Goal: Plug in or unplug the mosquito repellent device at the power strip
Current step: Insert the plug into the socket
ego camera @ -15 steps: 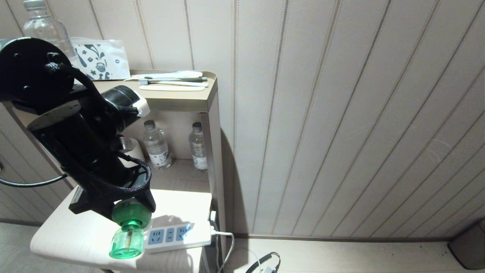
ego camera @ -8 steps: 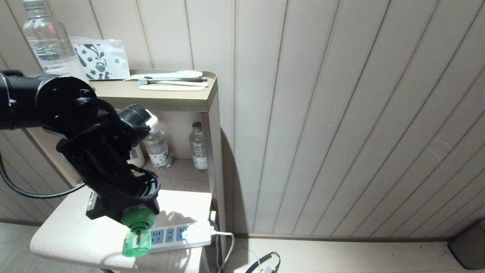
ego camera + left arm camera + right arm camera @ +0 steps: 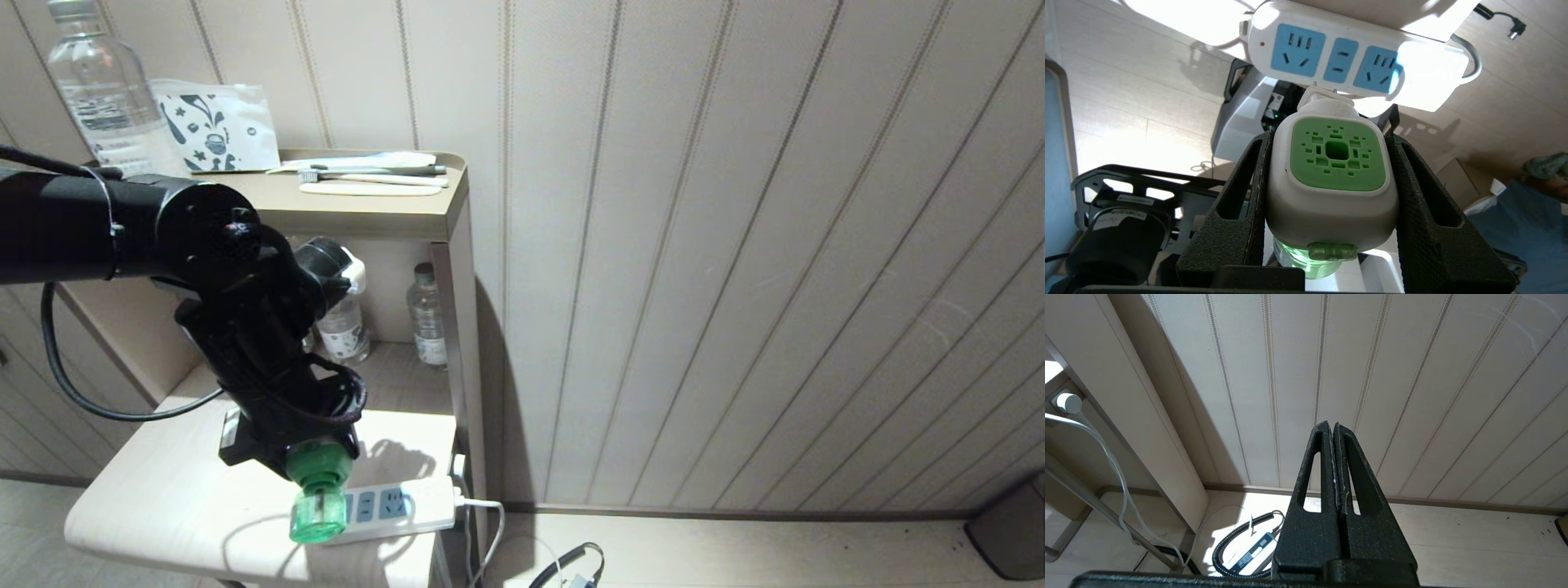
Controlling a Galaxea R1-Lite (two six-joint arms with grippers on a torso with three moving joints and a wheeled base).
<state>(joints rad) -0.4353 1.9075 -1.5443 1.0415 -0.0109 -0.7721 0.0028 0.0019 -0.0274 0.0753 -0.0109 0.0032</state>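
Left gripper (image 3: 1333, 171): I have it clenched on the mosquito repellent device (image 3: 1337, 163), prongs aimed near the power strip (image 3: 1355, 49) for insertion; right gripper (image 3: 1333, 435) clenched empty, parked.

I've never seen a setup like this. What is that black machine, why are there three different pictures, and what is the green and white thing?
The black machine is a robot with two arms. One picture comes from a camera on its head, looking down at a low white table beside a shelf unit. The other two come from cameras on its wrists, behind the fingers.

The left gripper is the one at work. Its fingers are closed on a mosquito repellent device: a white head with a green centre above a green bottle. It is held just over the power strip, which lies on the table; its prongs point at the strip but are not in a socket yet.

The right gripper is idle, shut and empty, facing the panelled wall.
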